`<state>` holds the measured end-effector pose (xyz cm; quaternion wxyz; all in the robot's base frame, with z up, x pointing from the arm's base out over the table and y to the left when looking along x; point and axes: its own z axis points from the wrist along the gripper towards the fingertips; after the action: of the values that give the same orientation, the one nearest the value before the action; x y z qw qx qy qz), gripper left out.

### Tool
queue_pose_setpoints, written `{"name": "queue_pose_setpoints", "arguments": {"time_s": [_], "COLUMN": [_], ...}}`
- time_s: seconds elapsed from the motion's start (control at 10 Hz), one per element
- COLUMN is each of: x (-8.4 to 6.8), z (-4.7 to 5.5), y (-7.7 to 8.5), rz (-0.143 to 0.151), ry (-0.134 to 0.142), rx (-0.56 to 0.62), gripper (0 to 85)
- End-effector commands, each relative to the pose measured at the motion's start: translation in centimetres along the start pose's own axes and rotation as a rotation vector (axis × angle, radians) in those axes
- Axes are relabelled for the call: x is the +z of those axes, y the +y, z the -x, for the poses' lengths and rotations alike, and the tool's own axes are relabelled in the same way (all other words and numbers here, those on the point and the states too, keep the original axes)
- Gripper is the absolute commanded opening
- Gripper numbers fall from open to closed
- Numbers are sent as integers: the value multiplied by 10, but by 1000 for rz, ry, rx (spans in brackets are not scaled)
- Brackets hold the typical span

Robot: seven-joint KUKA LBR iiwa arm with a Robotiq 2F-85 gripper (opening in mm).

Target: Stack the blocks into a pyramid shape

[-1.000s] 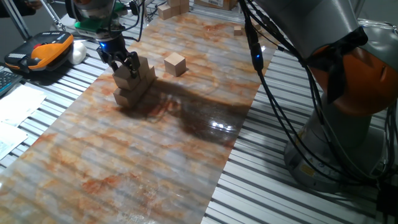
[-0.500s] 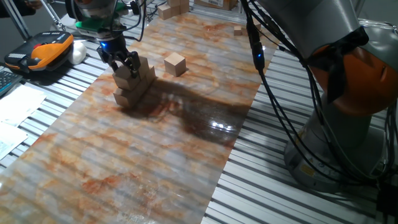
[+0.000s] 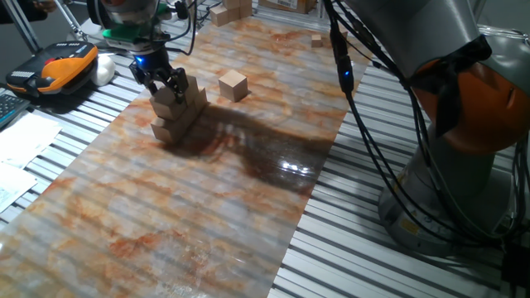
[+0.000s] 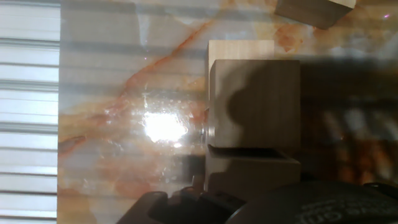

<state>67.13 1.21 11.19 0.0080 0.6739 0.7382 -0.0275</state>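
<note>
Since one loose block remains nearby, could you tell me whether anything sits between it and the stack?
Nothing visible does. The loose block stands apart on the mat, with bare surface between it and the stack. The end effector is at the stack's top.

We count one arm (image 3: 439, 50) and one gripper (image 3: 163, 85). One block (image 3: 233, 84) stands alone near the stack. The stack (image 3: 178, 112) has two levels, but from the fixed view we cannot tell how many cubes it holds. In the hand view we count four: three in the stack, top cube (image 4: 255, 102), far cube (image 4: 241, 50) and near cube (image 4: 252, 171), and one apart. Two heaps (image 3: 232, 10), uncountable; more than one stray piece (image 3: 317, 40); one orange device (image 3: 62, 66).
</note>
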Motion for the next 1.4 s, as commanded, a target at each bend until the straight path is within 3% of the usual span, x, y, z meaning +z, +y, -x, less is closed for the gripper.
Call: {"name": "queue_pose_setpoints", "arguments": {"time_s": [0.0, 0.7, 1.3], "x": [1, -2, -30], "z": [1, 3, 17], "y": [0, -2, 1], "rz": [0, 9, 36], "ry": [-1, -2, 28], "rx": [-7, -36, -35], "gripper": [680, 680, 680]}}
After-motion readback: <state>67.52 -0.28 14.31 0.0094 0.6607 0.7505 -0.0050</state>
